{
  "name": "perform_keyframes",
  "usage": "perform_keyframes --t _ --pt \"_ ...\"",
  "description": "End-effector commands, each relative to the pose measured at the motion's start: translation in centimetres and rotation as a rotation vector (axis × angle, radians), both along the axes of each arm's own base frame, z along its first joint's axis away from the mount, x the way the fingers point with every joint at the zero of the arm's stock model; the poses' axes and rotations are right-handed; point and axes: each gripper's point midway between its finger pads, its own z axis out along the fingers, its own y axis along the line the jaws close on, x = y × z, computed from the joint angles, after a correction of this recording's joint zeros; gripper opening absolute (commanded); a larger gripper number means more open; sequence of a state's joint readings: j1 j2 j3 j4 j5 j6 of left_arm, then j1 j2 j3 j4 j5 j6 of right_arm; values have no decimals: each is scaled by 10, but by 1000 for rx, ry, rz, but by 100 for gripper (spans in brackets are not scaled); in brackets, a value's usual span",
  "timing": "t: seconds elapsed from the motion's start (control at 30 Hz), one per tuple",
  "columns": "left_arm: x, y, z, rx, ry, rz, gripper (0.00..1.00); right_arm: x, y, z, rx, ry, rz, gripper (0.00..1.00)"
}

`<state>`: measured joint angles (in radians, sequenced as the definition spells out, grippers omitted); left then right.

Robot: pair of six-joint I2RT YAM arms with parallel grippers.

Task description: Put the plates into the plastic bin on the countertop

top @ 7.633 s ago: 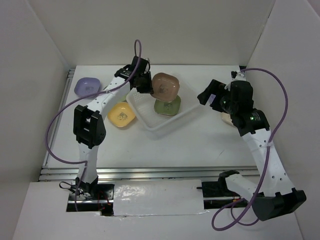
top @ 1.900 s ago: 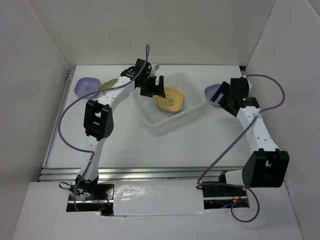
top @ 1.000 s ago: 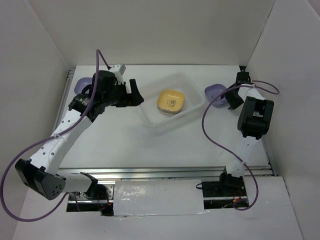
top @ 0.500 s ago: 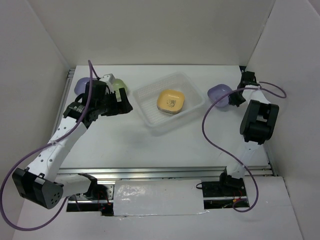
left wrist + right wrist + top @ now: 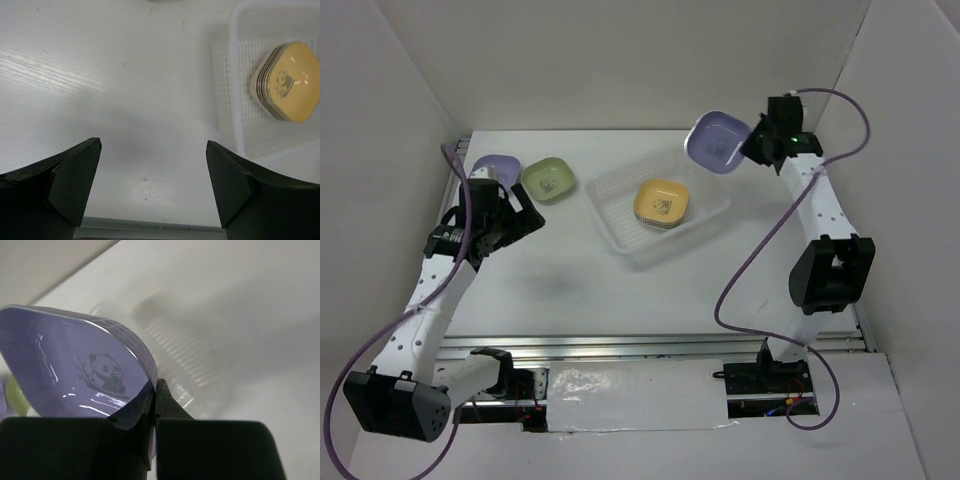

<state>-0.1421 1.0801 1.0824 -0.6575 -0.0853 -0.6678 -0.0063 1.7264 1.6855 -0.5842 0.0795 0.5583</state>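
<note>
A purple plate (image 5: 718,140) with a panda mark (image 5: 85,370) hangs tilted in the air above the far right corner of the plastic bin (image 5: 620,195). My right gripper (image 5: 752,148) is shut on its rim (image 5: 156,390). The translucent bin holds a stack of plates with a yellow one (image 5: 660,203) on top (image 5: 289,82). On the countertop (image 5: 620,280) left of the bin lie a green plate (image 5: 548,178) and another purple plate (image 5: 495,168). My left gripper (image 5: 520,215) hovers open and empty (image 5: 154,185) just in front of those two, over bare table.
White walls close in the table at the back and on both sides. A metal rail (image 5: 650,345) runs along the front edge. The bin's white rim (image 5: 233,75) is at the right of the left wrist view. Purple cables loop beside both arms.
My right gripper has lifted the purple plate off the table right of the bin and carried it up and left. The left arm has drawn back left, uncovering the green plate.
</note>
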Motion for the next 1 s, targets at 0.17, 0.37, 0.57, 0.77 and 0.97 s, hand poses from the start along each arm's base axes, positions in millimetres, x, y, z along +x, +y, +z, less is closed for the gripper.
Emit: perform_keyframes --t 0.17,0.37,0.57,0.77,0.97 --pt "26 12 2 -137 -24 65 99 -1 111 -58 -87 237 420 0" --pt "43 20 -12 -150 -14 73 99 -2 149 -81 -110 280 480 5" --pt "62 39 -25 -144 30 144 99 -7 151 -45 -119 214 453 100" --pt "112 54 -43 -217 19 264 99 -51 157 35 -68 4 462 100" --pt "184 53 -84 -416 -31 274 99 -143 179 63 69 -231 613 100"
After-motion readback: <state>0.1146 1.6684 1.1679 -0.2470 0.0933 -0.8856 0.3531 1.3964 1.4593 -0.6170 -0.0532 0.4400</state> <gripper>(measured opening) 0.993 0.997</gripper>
